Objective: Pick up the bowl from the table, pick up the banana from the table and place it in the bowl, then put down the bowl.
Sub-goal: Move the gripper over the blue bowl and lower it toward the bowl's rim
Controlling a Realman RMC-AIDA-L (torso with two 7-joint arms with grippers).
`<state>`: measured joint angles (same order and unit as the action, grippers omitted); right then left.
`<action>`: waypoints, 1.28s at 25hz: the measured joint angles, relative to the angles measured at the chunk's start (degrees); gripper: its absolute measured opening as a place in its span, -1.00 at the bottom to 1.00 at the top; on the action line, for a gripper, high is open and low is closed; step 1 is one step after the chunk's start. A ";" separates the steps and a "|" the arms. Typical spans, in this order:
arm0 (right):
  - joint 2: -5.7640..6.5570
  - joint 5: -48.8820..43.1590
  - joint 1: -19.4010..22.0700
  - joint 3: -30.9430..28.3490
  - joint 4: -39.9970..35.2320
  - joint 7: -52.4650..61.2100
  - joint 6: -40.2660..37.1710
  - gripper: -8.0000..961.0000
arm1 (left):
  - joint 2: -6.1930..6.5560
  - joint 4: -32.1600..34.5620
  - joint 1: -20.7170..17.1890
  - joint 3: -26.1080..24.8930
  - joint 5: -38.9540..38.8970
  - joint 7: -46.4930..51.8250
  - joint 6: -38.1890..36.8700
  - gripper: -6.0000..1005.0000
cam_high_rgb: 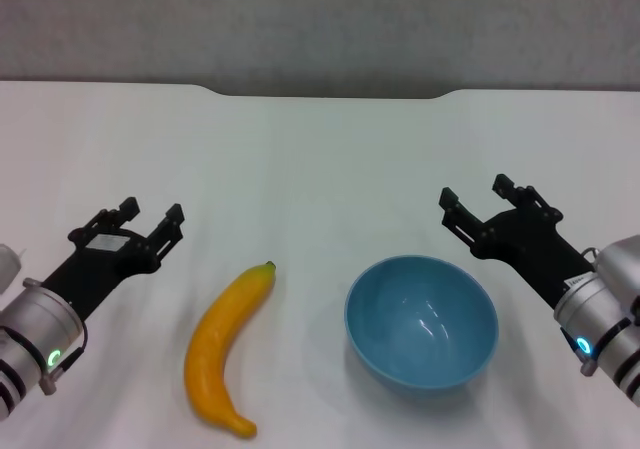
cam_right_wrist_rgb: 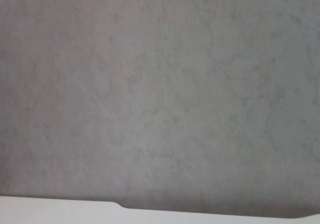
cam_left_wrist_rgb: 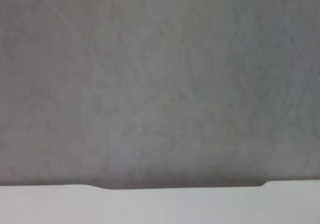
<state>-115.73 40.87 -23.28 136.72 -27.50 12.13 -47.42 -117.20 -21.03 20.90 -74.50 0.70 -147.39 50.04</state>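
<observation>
In the head view the light-blue bowl stands upright and empty on the white table, right of centre. The yellow-orange banana lies on the table to its left, its dark-green stem tip pointing toward the far side. My left gripper is open and empty, left of the banana and apart from it. My right gripper is open and empty, just beyond the bowl's far right rim and not touching it. Both wrist views show only the table's far edge and the grey wall.
The table's far edge has a shallow notch with a grey wall behind it. The notch also shows in the right wrist view. A small white part of my left arm shows at the left edge.
</observation>
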 joint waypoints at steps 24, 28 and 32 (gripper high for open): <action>1.20 -23.47 4.47 -20.01 -28.72 -0.68 40.93 0.71 | 0.21 0.12 -0.71 -0.03 -0.41 0.24 -1.77 0.33; 0.99 -28.93 8.20 -25.23 -39.23 -0.68 50.70 0.71 | 0.22 0.12 -0.64 -0.03 -0.43 0.24 -1.84 0.33; 1.15 -28.52 8.00 -28.27 -45.13 -1.10 63.26 0.71 | 0.22 0.11 -0.71 -0.37 -0.44 0.20 -1.87 0.33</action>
<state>-114.59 12.35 -15.28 108.45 -72.63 11.04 15.83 -116.98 -20.92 20.19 -74.87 0.26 -147.19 48.17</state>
